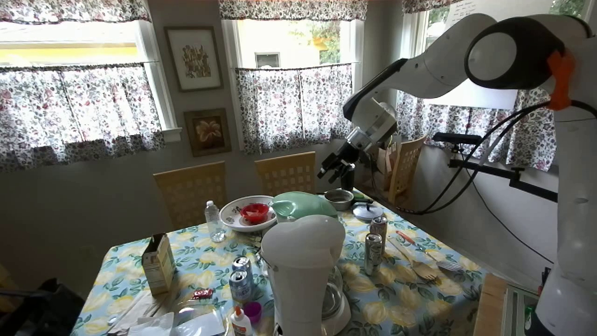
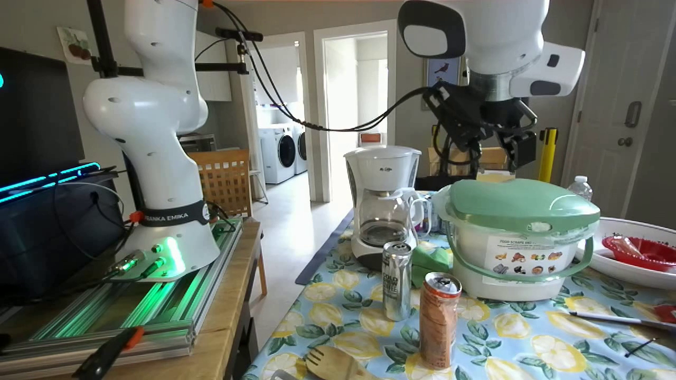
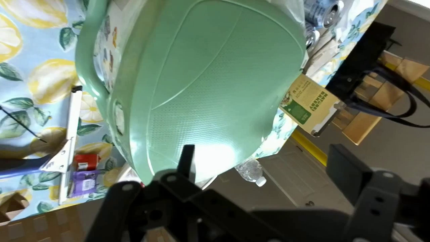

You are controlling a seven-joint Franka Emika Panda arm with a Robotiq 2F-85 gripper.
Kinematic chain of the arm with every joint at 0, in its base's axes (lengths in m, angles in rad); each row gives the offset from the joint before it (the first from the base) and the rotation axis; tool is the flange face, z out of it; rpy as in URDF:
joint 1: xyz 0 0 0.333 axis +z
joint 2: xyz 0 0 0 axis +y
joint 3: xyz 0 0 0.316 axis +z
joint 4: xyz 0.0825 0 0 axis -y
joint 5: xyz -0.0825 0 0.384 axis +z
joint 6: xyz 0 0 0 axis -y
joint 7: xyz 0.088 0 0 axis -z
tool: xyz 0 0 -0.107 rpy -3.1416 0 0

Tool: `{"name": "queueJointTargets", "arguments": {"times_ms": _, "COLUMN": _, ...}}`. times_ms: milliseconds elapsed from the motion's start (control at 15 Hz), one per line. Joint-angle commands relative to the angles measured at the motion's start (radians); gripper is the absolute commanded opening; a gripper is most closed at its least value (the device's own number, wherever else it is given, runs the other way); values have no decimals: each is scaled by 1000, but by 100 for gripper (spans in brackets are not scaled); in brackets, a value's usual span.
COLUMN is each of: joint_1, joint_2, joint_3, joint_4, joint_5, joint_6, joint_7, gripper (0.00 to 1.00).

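Food scraps bin [image 2: 520,240], white, green-lidded, one: stood on the worktop [image 2: 340,301] and, in an exterior view, flanked by a white coffee maker [image 2: 383,169] toward ten o'clock and a white bowl [image 2: 634,272] at three o'clock, little gap being shown on the bowl side. Jaws: spread wide, nothing grasped, held over the bin's green lid [image 2: 523,206] and apart from it, near twelve o'clock of the bin. Lid edge in the wrist view: rounded, its lower end partly covered by the jaws, a plastic bottle [image 3: 251,171] being placed beyond it at five o'clock. A strip of cloth [image 2: 472,316] is shown between the bin and an orange can [image 2: 439,322] set between seven and eight o'clock; a silver can [image 2: 397,287] is set at eight o'clock, nearer the worktop's edge. Writing: "FOOD SCRAPS" is read on the bin, "COLD BREW" on the silver can, "NATURE'S BAKERY" on a carton [image 3: 310,104] just past three o'clock of the lid in the wrist view, and "FRANKA EMIKA" on the arm's base band [image 2: 171,216]; finer print cannot be read. Surface: pale blue, lemon-printed cloth. Room: floral curtains [image 1: 275,107], woven-backed chairs [image 1: 287,160], and a washing machine [image 2: 272,148] at ten o'clock of the coffee maker.
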Motion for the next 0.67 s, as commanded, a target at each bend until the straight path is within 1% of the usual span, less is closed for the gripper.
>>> {"name": "queueJointTargets", "arguments": {"times_ms": 0, "joint_1": 5, "joint_2": 1, "joint_3": -16, "joint_4": -34, "joint_5": -108, "joint_6": 59, "joint_7": 108, "gripper": 100}}
{"name": "queueJointTargets", "arguments": {"times_ms": 200, "joint_1": -18, "joint_2": 33, "joint_3": -12, "joint_4": -39, "joint_5": -146, "joint_6": 68, "joint_7": 130, "gripper": 100}}
{"name": "queueJointTargets", "arguments": {"times_ms": 600, "joint_1": -101, "joint_2": 133, "joint_3": 20, "joint_4": -1, "joint_5": -69, "joint_6": -18, "joint_7": 21, "gripper": 100}}
